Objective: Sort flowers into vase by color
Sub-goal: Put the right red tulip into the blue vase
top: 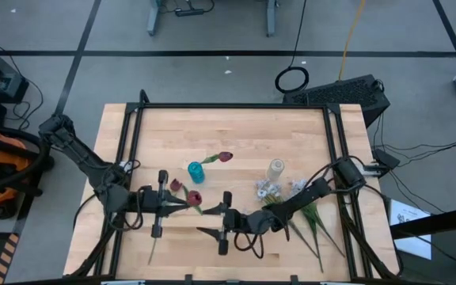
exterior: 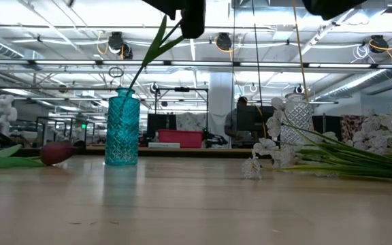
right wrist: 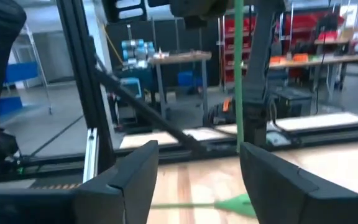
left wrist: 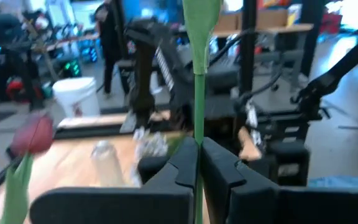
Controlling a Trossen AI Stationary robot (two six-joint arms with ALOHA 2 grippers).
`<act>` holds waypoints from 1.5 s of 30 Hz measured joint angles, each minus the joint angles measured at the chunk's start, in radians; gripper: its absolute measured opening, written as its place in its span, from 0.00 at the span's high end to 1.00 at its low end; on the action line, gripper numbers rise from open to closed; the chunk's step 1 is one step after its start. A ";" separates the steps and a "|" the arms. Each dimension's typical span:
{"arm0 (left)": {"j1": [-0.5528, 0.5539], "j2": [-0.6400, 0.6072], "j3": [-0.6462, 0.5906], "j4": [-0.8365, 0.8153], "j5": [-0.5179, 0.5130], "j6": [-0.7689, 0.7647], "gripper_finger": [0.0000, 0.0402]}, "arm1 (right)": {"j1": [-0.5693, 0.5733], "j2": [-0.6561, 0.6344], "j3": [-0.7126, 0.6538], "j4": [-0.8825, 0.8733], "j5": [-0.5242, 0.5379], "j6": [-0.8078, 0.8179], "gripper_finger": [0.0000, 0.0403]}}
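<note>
Left gripper [left wrist: 197, 165] is pinching a green stem [left wrist: 198, 106] tight between its fingers; a red tulip [top: 193, 197] lies just beyond them. Right gripper [right wrist: 197, 168] is partly open, holding nothing, that stem running just beside one finger

Table [top: 236, 131] seen from overhead & from tabletop level; blue vase [top: 195, 172] shared; wrist cams close, facing across.

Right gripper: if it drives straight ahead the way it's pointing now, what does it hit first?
Probably the green stem hanging upright ahead of the open right gripper, held by the left gripper, which is shut on it. The stem sits toward one finger, and depth is unclear.
</note>
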 joint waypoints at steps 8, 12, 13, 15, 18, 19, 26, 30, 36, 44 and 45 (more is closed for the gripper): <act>0.063 0.058 0.000 0.143 0.176 0.091 0.97 | -0.032 0.007 0.000 0.061 -0.048 -0.088 0.38; 0.095 0.092 0.000 0.180 0.256 0.094 0.97 | -0.037 0.007 0.000 0.072 -0.055 -0.115 0.39; 0.101 0.100 0.000 0.187 0.275 0.095 0.97 | -0.037 0.007 0.000 0.073 -0.055 -0.122 0.39; 0.114 0.114 0.000 0.198 0.298 0.098 0.97 | -0.037 0.007 0.000 0.077 -0.055 -0.133 0.41; 0.122 0.123 0.000 0.198 0.312 0.114 0.97 | -0.037 0.007 0.000 0.076 -0.055 -0.137 0.48; 0.124 0.123 0.000 0.199 0.319 0.116 0.97 | -0.037 0.007 0.000 0.075 -0.055 -0.137 0.52; 0.127 0.115 0.000 0.193 0.325 0.120 0.97 | -0.037 0.007 0.000 0.046 -0.051 -0.137 0.87; 0.126 0.115 0.000 0.170 0.288 0.112 0.97 | -0.037 0.007 0.000 0.034 -0.050 -0.136 0.98; 0.126 0.115 0.000 0.147 0.204 0.085 0.97 | -0.039 0.008 0.000 0.009 -0.040 -0.105 0.99; 0.126 0.115 0.000 0.150 0.099 0.020 0.91 | -0.038 0.008 0.000 0.001 0.034 -0.099 1.00; 0.125 0.115 0.000 0.150 0.085 0.010 0.87 | -0.037 0.008 0.000 0.000 0.036 -0.099 1.00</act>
